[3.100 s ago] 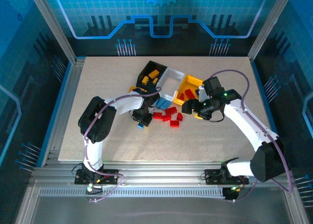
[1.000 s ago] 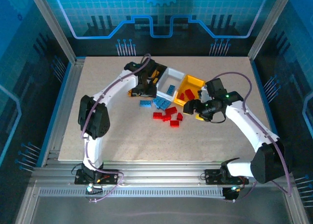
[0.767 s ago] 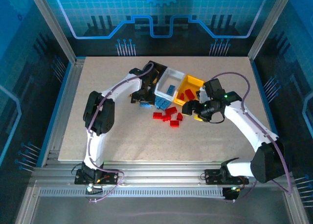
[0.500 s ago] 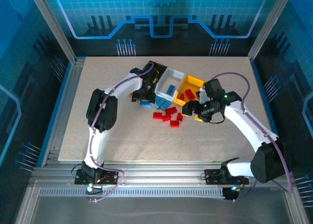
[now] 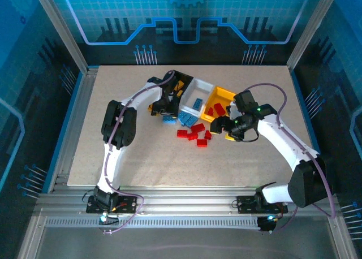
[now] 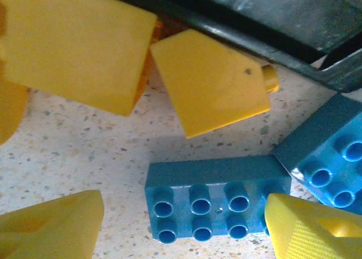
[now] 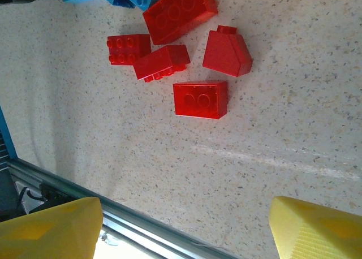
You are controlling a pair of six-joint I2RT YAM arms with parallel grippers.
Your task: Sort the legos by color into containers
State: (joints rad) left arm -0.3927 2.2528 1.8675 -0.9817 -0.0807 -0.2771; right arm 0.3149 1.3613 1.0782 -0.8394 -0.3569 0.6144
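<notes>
Left gripper spread open, blue brick on the table between its fingers (one tip overlaps an end, no squeeze). Two yellow bricks just beyond, by black bin. Right gripper open, empty; red bricks loose ahead. White bin holds a blue.
</notes>
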